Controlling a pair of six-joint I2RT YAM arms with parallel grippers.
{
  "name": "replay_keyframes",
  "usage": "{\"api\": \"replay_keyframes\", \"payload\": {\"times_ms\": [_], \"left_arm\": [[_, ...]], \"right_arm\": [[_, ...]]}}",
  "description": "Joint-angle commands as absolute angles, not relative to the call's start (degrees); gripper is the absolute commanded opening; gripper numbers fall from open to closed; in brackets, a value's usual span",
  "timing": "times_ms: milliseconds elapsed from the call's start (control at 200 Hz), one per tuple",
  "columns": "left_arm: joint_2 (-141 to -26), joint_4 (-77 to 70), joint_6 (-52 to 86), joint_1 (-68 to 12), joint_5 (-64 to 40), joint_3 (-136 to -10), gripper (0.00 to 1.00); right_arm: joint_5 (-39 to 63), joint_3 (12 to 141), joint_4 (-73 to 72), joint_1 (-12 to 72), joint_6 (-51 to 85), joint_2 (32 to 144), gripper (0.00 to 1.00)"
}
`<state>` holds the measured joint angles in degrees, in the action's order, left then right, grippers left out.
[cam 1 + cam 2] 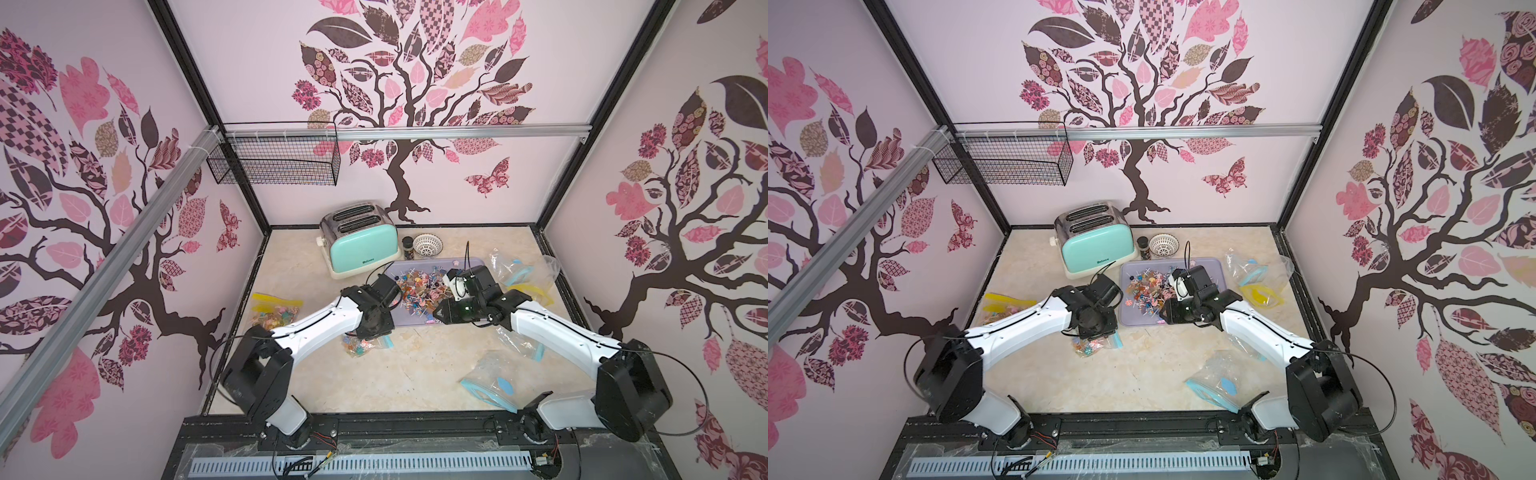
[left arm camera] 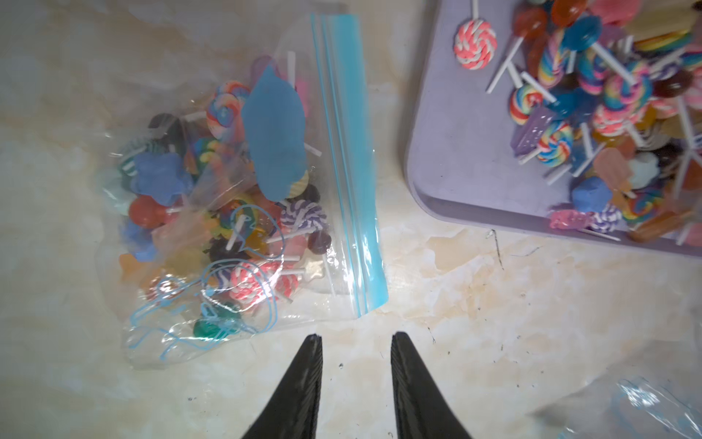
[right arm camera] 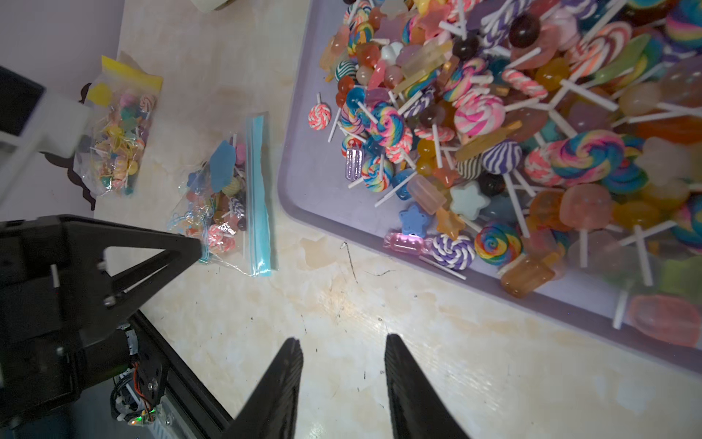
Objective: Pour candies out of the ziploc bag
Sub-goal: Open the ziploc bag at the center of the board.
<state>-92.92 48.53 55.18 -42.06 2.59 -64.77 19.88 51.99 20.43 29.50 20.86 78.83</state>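
**Candies [image 3: 494, 133] heaped on the tray, one full ziploc bag [image 2: 235, 213] beside it**

Candies, striped swirl lollipops on white sticks, stars and jelly blocks, lie in a thick heap on the lavender tray [image 2: 456, 133] at the middle of the marbled table [image 2: 456, 323]. More of them fill the ziploc bag, which lies flat on the table just beside the tray's near left corner. Its blue zip strip is turned toward the tray. Whether that strip is sealed cannot be told.

The left gripper [image 2: 356, 338] has its two black fingers apart with nothing between them. Its tips are over bare table just off the bag's corner. The right gripper [image 3: 340, 340] is likewise spread and empty, over the table next to the tray's near edge.

Farther left, in a top view, a yellow-zipped bag [image 1: 274, 313] also holds sweets, partly under the left arm. To the right lie flattened clear bags: one with a blue zip [image 1: 492, 380] near the right arm's base, others [image 1: 513, 268] beyond the tray. Behind the tray stand a mint toaster [image 1: 361, 245], a dark jar [image 1: 408, 247] and a white slotted bowl [image 1: 428, 245].
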Motion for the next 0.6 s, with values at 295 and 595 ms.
{"api": "replay_keyframes", "payload": {"times_ms": [295,595], "left_arm": [[-106.0,49.0,61.5,-43.2,9.1,-71.4,0.3],[-109.3,50.1,61.1,-43.2,9.6,-73.4,0.27]], "right_arm": [[23.1,49.6,17.6,29.2,17.8,79.3,0.42],[24.2,49.4,16.6,29.0,17.3,80.2,0.43]]}}
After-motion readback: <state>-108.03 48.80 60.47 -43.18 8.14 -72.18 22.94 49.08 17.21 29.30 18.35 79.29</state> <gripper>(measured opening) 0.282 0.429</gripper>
